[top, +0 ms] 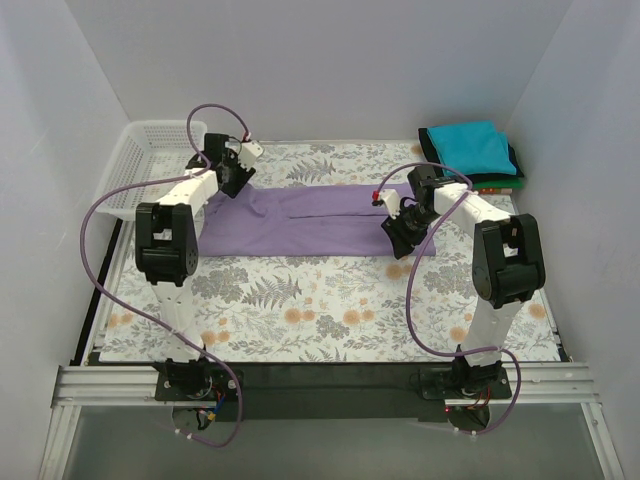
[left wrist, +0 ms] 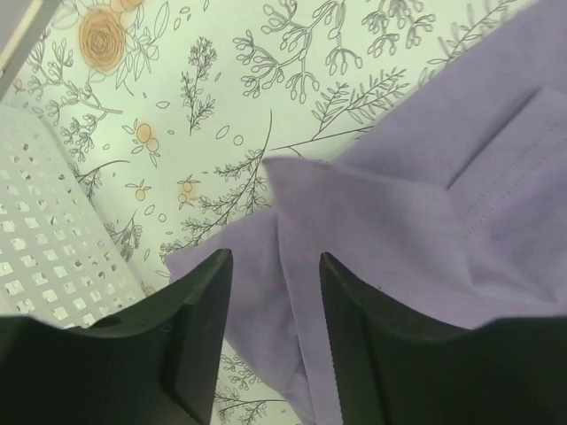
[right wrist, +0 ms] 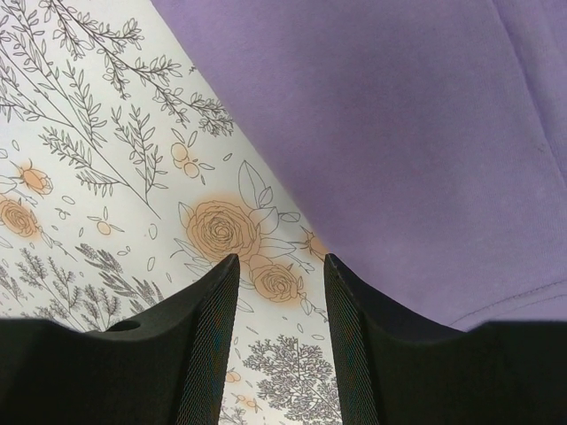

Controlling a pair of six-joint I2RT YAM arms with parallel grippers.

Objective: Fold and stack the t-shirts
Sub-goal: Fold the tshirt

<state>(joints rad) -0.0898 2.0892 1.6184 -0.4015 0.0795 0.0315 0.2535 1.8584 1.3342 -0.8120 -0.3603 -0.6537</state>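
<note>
The lavender t-shirt point(top: 310, 222) lies as a long folded band across the middle of the floral table cloth. My left gripper point(top: 235, 183) is down at its far left corner. In the left wrist view the left gripper point(left wrist: 275, 257) stands open, with a ridge of the lavender t-shirt point(left wrist: 416, 221) lying between its fingers point(left wrist: 199, 305). My right gripper point(top: 396, 234) hovers at the shirt's near right edge. It point(right wrist: 279, 258) is open over bare table cloth, the lavender t-shirt point(right wrist: 399, 115) just beside and under its right finger. Folded t-shirts are stacked at the back right, teal point(top: 468, 148) on top.
A white mesh basket point(top: 150, 160) sits at the back left, close to the left arm; its wall point(left wrist: 53, 257) shows beside the left finger. The floral table cloth point(top: 300, 300) covers the table. White walls enclose the back and both sides.
</note>
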